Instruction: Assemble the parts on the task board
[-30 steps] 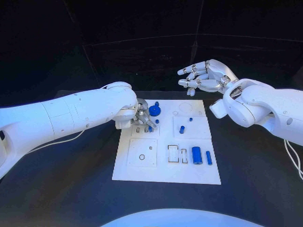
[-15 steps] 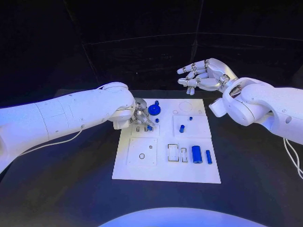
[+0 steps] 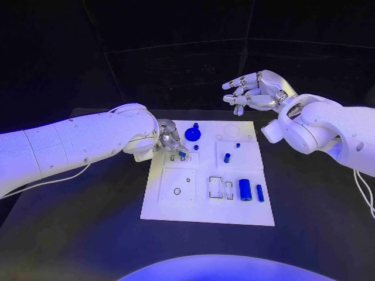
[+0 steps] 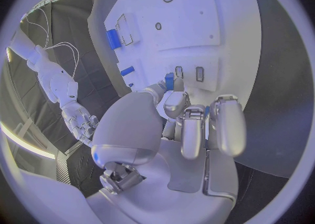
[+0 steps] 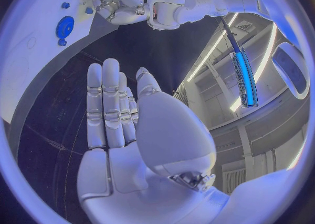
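On a black tabletop (image 3: 86,234) the left hand (image 3: 170,142) pinched a small blue part (image 4: 169,81) over the task board (image 3: 206,208), apparently to seat it, while the right hand (image 3: 254,93) hovered spread beyond the far edge.

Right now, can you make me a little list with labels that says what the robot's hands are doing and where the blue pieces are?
left robot hand: down at the far left part of the task board, pinching a small blue part
right robot hand: raised beyond the board's far edge, holding nothing, fingers apart
blue round disc: on the board near the left robot hand
two blue cylinders: lying side by side near the board's right edge
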You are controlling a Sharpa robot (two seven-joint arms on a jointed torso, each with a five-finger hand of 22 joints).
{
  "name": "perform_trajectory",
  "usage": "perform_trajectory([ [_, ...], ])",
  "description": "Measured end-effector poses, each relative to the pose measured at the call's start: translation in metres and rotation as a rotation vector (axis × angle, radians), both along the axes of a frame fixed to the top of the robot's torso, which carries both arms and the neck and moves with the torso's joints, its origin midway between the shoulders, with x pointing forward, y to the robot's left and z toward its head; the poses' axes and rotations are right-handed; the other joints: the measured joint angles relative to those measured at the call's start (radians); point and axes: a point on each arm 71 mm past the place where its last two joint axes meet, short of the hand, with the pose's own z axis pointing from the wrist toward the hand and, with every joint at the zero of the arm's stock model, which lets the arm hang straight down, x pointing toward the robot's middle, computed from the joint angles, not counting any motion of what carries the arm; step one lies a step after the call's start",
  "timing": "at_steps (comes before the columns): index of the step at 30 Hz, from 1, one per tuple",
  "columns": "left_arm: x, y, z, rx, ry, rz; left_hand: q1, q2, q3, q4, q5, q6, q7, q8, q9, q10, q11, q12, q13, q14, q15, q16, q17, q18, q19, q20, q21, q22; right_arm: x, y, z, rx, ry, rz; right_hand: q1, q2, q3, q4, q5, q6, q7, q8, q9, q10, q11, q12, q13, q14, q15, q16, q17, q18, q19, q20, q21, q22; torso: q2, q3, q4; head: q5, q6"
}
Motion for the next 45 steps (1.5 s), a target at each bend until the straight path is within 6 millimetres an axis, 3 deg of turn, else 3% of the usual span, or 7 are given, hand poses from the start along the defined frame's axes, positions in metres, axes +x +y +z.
perform_trajectory([
  [17,-0.007,0.002,-0.018,-0.031,-0.014,0.044,-0.015,-0.015,0.037,-0.007,-0.001,-0.002,0.002,0.006,0.011,0.004,-0.004,0.0,-0.001,0.0,0.0,0.0,0.0,0.0,0.0,0.0,-0.004,0.0,0.001,0.001,0.0,0.0,0.002,0.004,0.0,0.0,0.0,0.0,0.0,0.0,0.0,0.0,0.0,0.0,0.0,0.0,-0.001,0.0,0.0,0.0,0.0,0.0,0.0,0.0,0.0,-0.001,0.001,-0.001,-0.0035,0.009,-0.003],
  [45,-0.005,0.01,-0.021,-0.017,-0.004,0.065,-0.024,-0.017,0.05,-0.014,-0.005,-0.005,0.005,0.01,0.012,0.004,-0.004,-0.004,-0.004,0.0,0.0,0.0,0.0,0.0,0.0,0.0,-0.004,0.0,0.001,0.002,-0.001,-0.001,0.003,0.005,0.0,0.0,0.0,0.0,0.0,0.0,0.0,0.0,0.0,0.0,0.0,0.0,-0.001,0.0,0.0,0.0,0.0,0.0,0.0,0.0,0.0,-0.001,0.001,-0.0009,-0.0032,0.011,-0.005],
])
